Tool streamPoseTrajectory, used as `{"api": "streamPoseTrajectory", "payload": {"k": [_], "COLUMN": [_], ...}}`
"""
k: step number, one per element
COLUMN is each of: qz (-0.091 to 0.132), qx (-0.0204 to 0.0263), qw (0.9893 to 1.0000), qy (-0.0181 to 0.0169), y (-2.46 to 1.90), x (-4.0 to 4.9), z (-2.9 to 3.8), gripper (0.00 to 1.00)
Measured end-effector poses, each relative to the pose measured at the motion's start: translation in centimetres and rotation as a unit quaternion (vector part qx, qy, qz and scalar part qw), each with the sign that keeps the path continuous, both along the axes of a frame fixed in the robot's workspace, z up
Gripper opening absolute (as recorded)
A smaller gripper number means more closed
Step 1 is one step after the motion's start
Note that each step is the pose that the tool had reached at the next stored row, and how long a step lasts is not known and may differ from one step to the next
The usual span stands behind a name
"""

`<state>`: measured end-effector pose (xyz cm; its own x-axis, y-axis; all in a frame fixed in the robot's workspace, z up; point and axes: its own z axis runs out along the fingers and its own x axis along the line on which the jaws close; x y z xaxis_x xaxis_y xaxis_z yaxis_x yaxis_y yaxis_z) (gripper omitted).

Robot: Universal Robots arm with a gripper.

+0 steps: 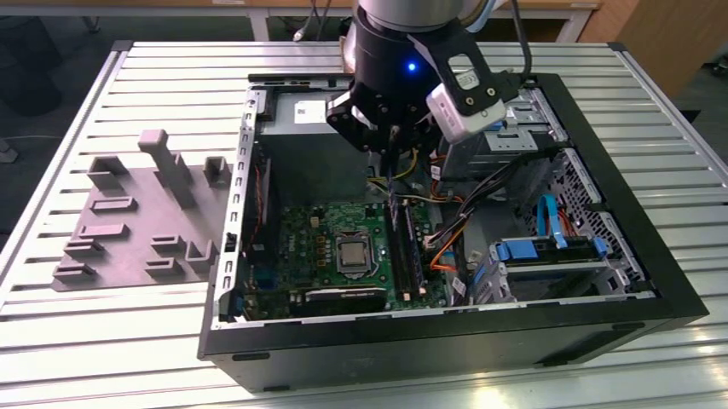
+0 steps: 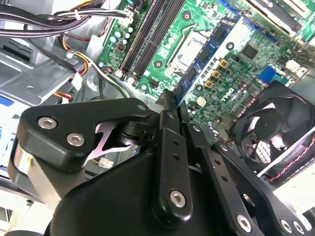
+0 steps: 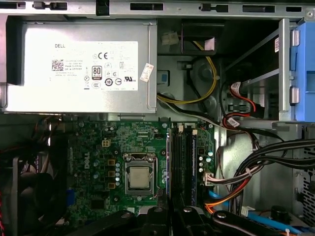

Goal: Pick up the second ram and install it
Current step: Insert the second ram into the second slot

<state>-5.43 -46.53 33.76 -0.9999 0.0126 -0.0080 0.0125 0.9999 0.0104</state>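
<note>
Tool (image 1: 393,145) hovers above the motherboard (image 1: 330,247), fingers drawn together on a thin upright board, mostly hidden.

My tool (image 2: 170,105) is showing matte black. The motherboard (image 3: 142,162) is reading green, the power supply (image 3: 78,69) plain grey, cables (image 1: 449,243) orange and yellow, drive brackets (image 1: 546,249) blue, the tabletop (image 1: 136,77) ribbed pale grey.
</note>
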Motion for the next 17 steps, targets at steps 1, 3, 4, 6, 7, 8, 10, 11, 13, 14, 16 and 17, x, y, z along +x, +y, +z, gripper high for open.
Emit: {"api": "streamPoseTrajectory", "payload": {"k": [1, 3, 4, 6, 7, 8, 10, 11, 13, 14, 16, 17], "qz": [0.0, 0.0, 0.0, 0.0, 0.0, 0.0, 0.0, 0.0, 0.0, 0.0, 0.0, 0.0], "qx": [0.0, 0.0, 0.0, 0.0, 0.0, 0.0, -0.0001, -0.0001, -0.0001, -0.0001, -0.0001, -0.0001], "qw": [1.0, 1.0, 1.0, 1.0, 1.0, 1.0, 1.0, 1.0, 1.0, 1.0, 1.0, 1.0], "qy": [0.0, 0.0, 0.0, 0.0, 0.0, 0.0, 0.0, 0.0, 0.0, 0.0, 0.0001, 0.0], "y": [0.0, -0.01, -0.02, -0.03, -0.04, -0.04, -0.05, -0.06, -0.07, -0.08, -0.09, -0.09], "x": [0.0, 0.0, -0.01, 0.0, 0.0, 0.0, 0.0, 0.0, 0.0, 0.0, 0.0, 0.0], "z": [-0.05, -0.15, -0.21, -0.33, -0.38, -0.43, -0.53, -0.58, -0.67, -0.71, -0.78, -0.82], "gripper": [0.15, 0.15, 0.15, 0.15, 0.15, 0.15, 0.15, 0.15, 0.15, 0.15, 0.15, 0.15]}}
